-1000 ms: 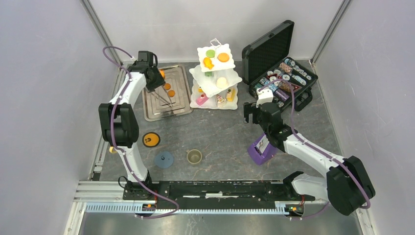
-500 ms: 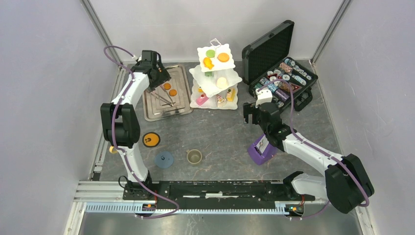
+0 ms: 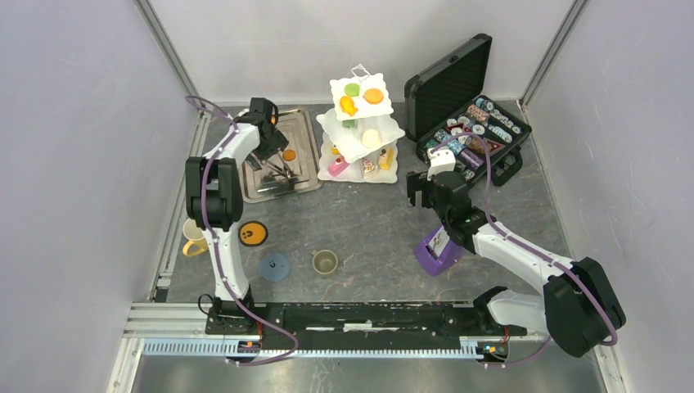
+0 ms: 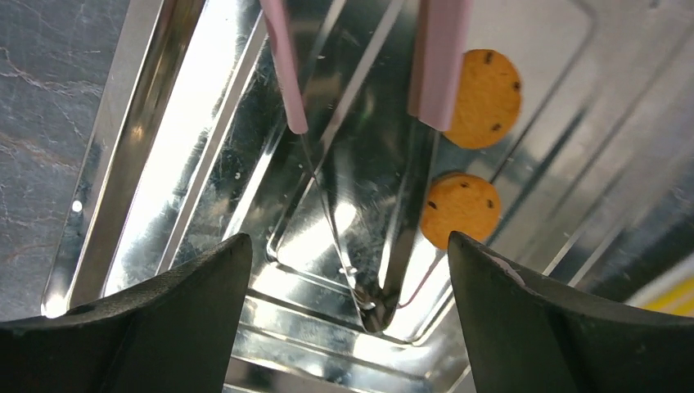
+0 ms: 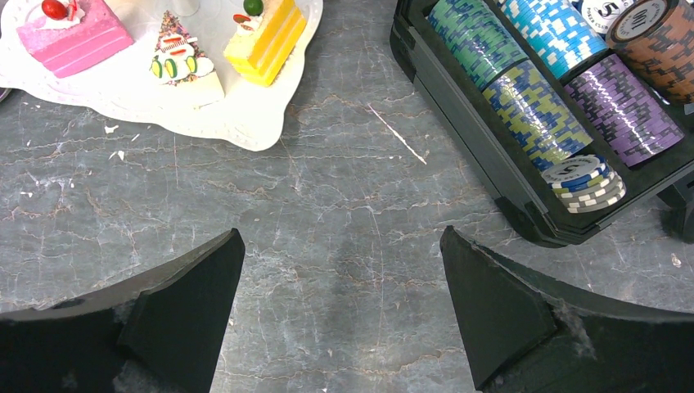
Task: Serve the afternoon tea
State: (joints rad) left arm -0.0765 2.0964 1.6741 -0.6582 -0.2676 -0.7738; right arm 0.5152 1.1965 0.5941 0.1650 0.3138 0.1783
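Observation:
The white three-tier stand (image 3: 360, 131) holds small pastries; in the right wrist view its bottom tier (image 5: 245, 123) carries a pink cake (image 5: 78, 37), a white slice (image 5: 180, 65) and a yellow cake (image 5: 266, 37). My left gripper (image 3: 274, 137) (image 4: 348, 241) hangs open over the metal tray (image 3: 304, 131). Pink-tipped metal tongs (image 4: 327, 196) (image 3: 274, 170) lie in the tray below the jaws, beside two orange cookies (image 4: 487, 86) (image 4: 460, 209). My right gripper (image 3: 425, 192) (image 5: 340, 237) is open over bare table. The yellow mug (image 3: 194, 239), olive cup (image 3: 325, 262), orange coaster (image 3: 253, 233) and blue coaster (image 3: 274, 267) sit front left.
An open black case of poker chips (image 3: 470, 123) (image 5: 532, 106) stands at the back right, close to the right gripper. A purple card holder (image 3: 438, 250) sits under the right forearm. Grey walls close in both sides, and a rail runs along the left edge.
My left gripper has opened wider and come down toward the tongs, which still lie in the tray. The left arm has swung right, uncovering the yellow mug. The right arm has not moved.

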